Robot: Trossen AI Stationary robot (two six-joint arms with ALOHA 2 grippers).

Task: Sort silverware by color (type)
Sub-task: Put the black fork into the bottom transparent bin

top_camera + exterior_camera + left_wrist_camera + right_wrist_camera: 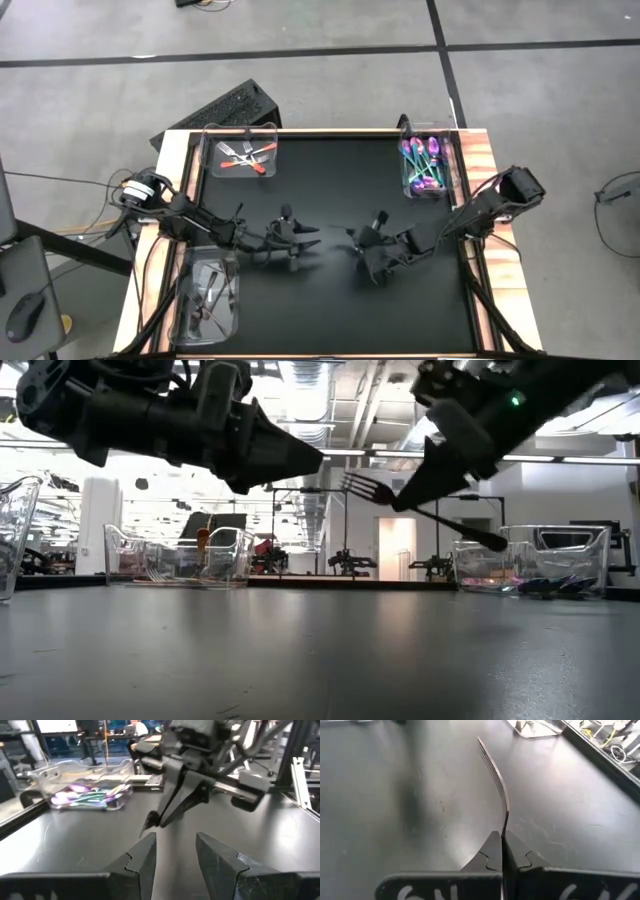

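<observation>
Fork (496,780), dark, thin, stiff and probably light and slick, is pinched near its neck by the shut right tool (501,851) above mid-bench, tines toward the left tool (175,852), which hangs open, empty and near, best placed to grip the tines.

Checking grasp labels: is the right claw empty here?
No: the right claw is shut on a dark fork, whose tines stick out ahead of it above the table.
</observation>
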